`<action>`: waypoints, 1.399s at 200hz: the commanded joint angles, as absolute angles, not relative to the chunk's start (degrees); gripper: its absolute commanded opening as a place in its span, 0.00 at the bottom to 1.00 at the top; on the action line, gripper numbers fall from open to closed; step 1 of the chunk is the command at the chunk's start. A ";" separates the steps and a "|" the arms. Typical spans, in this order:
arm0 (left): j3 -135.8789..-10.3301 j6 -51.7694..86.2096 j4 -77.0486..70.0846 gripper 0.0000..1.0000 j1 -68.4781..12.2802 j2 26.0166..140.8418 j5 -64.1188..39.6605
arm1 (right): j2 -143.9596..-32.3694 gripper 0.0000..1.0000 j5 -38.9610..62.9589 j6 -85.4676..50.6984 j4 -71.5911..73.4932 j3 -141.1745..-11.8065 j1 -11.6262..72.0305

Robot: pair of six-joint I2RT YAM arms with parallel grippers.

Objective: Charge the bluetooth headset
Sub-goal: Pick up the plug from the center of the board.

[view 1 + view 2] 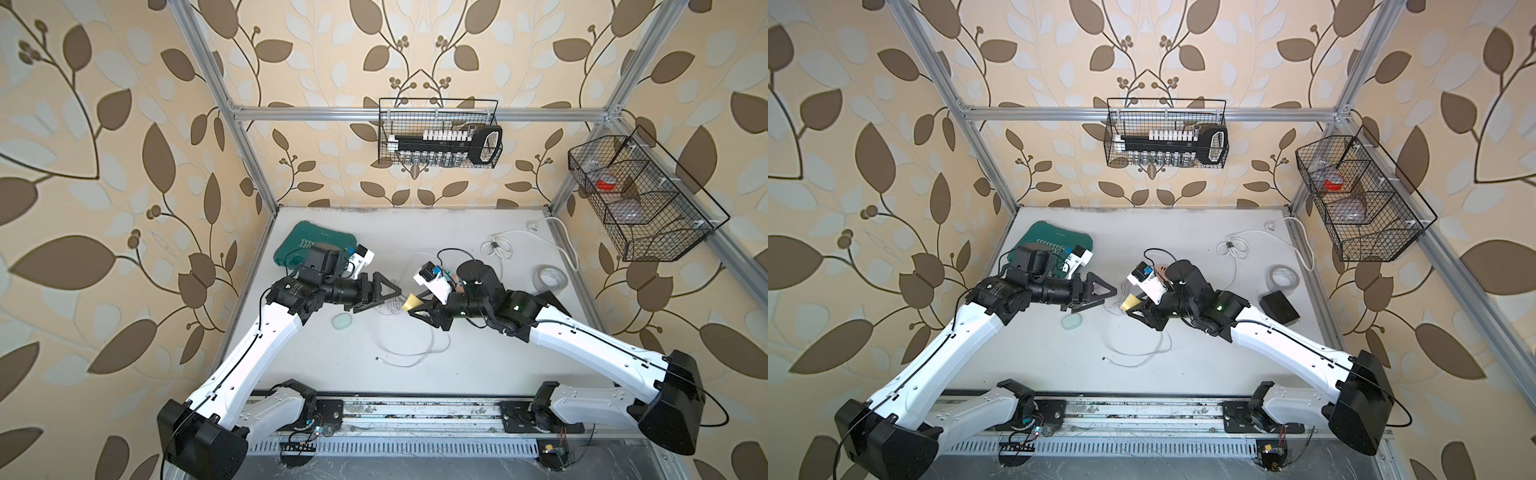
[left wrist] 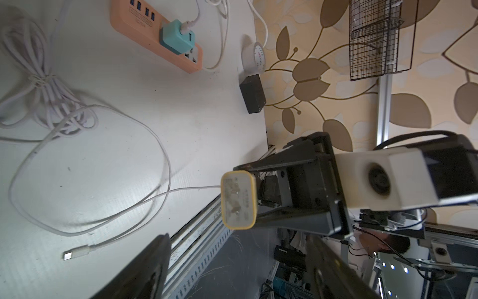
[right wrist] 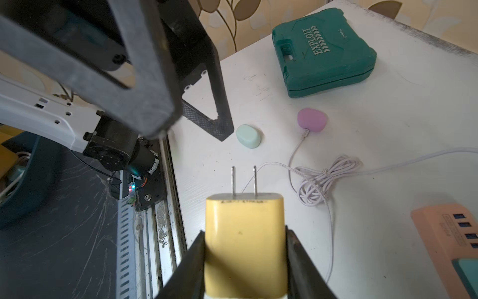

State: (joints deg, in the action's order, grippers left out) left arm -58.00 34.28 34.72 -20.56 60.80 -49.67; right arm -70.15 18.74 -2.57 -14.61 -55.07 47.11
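My right gripper [image 3: 245, 231] is shut on a yellow charger plug [image 3: 244, 225], prongs pointing away from it, held above the table. My left gripper [image 1: 380, 300] stands open just in front of the plug [image 2: 238, 203] with nothing between its fingers [image 2: 144, 271]. A pink headset case [image 3: 311, 121] lies on the table with a white cable [image 3: 328, 178] plugged into it. The cable's loose USB end [image 2: 68, 255] lies near the front edge. A mint-green case [image 1: 344, 321] lies beside the left gripper. An orange power strip [image 2: 155, 33] carries a teal adapter [image 2: 177, 36].
A green tool case [image 1: 316, 249] sits at the back left under the left wrist. A tape roll [image 1: 549, 277] and a black box [image 1: 1280, 307] lie at the right. Two wire baskets [image 1: 440, 133] hang on the walls. Another white cable [image 1: 503, 247] lies at the back right.
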 commanded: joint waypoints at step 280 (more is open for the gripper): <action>-52.28 45.02 12.53 0.00 -26.28 62.65 -45.45 | -61.88 0.70 21.37 -30.33 -4.84 -49.42 37.28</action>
